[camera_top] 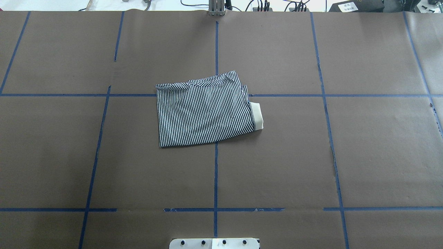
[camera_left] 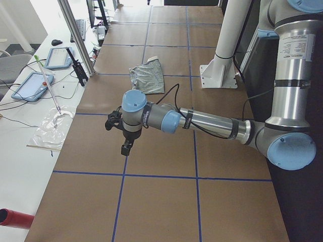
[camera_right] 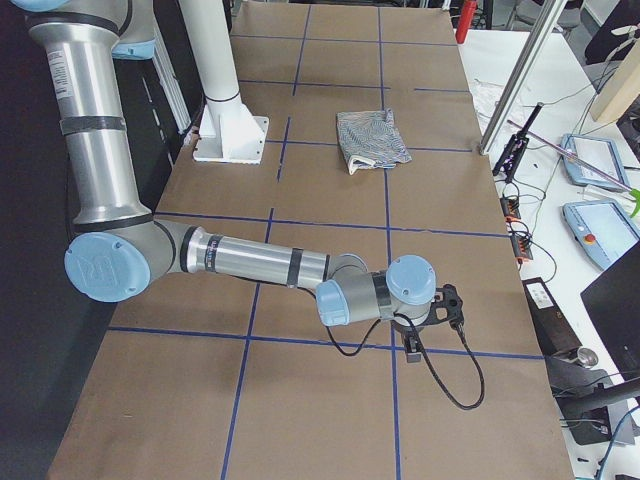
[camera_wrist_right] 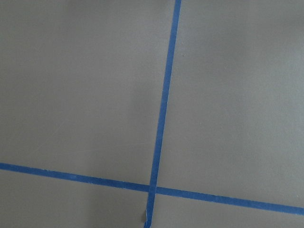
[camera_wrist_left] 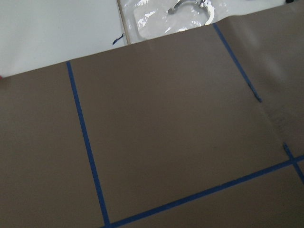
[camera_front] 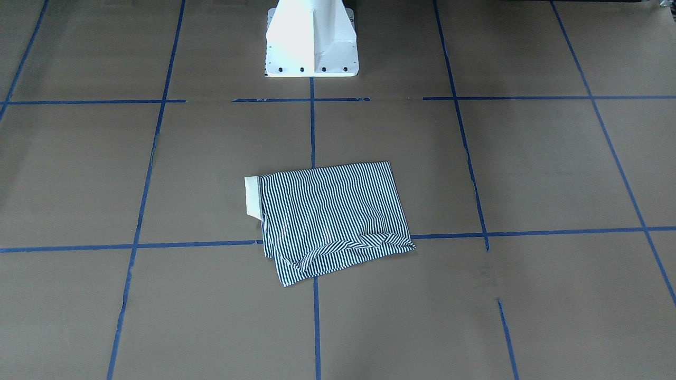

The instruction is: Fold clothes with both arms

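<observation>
L gripper hangs over bare paper near the table's left end. It shows only in the side view and its wrist cam catches no fingers, so can't tell whether it's apart or together. Same for the R gripper at the opposite end: can't tell. Both are well apart from the shirt, w/ nothing held as far as visible. The shirt lies mid-table in front of the white pedestal, across the crossing of the blue tape lines. It's already down to a compact rectangle, so the task looks about done. The cream collar pokes out on the robot's right side, and a loose flap is rumpled along the far edge. Handling, by judgement: thin knit, light, limp, no stiffness, so it'll sag and drag when lifted; layers may slide apart. Best hold is prob. the two corners of one edge, one per arm, pinching all layers. The collar is the firmest bit.
</observation>
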